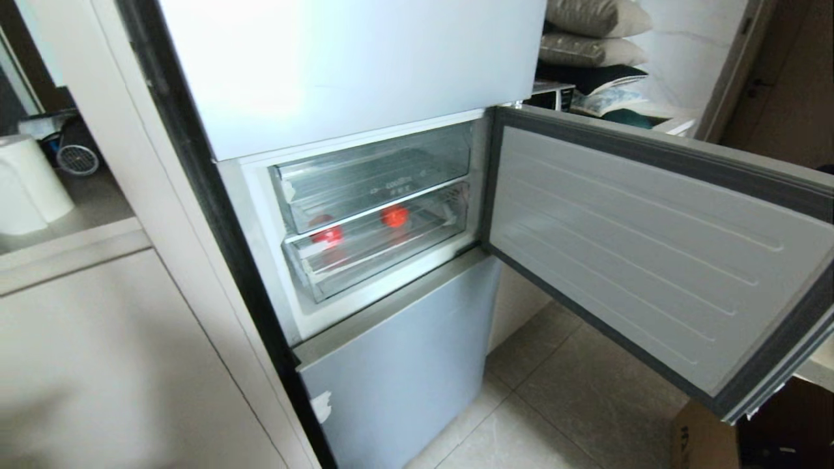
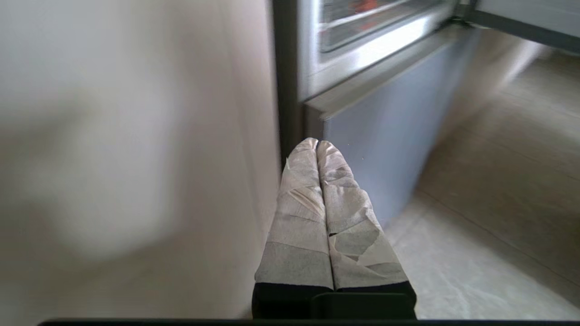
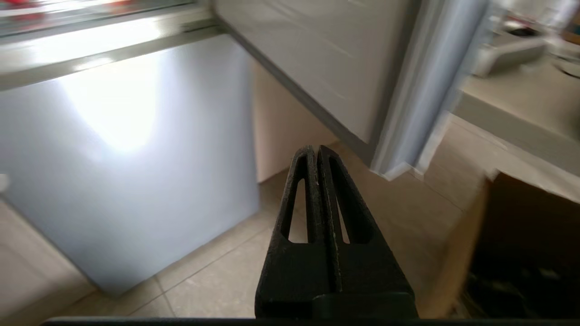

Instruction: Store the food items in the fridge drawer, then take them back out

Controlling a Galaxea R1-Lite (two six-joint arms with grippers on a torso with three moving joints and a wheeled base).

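Two red-orange food items [image 1: 328, 234] [image 1: 395, 215] lie inside the fridge drawer [image 1: 384, 257], the lower clear bin of the open middle compartment, which is pushed in. They show through its clear front. A red blur of them [image 2: 362, 5] also shows in the left wrist view. Neither arm appears in the head view. My left gripper [image 2: 317, 143], its fingers wrapped in pale tape, is shut on nothing, low beside the cabinet wall and below the compartment. My right gripper [image 3: 316, 147], black, is shut on nothing, low over the floor tiles under the open door.
The compartment door [image 1: 651, 247] stands swung out to the right. Above the drawer sits a clear bin with lettering [image 1: 371, 176]. Below is the shut lower fridge door [image 1: 404, 365]. A white paper roll stands on the left counter, and a cardboard box [image 1: 704, 436] on the floor at the right.
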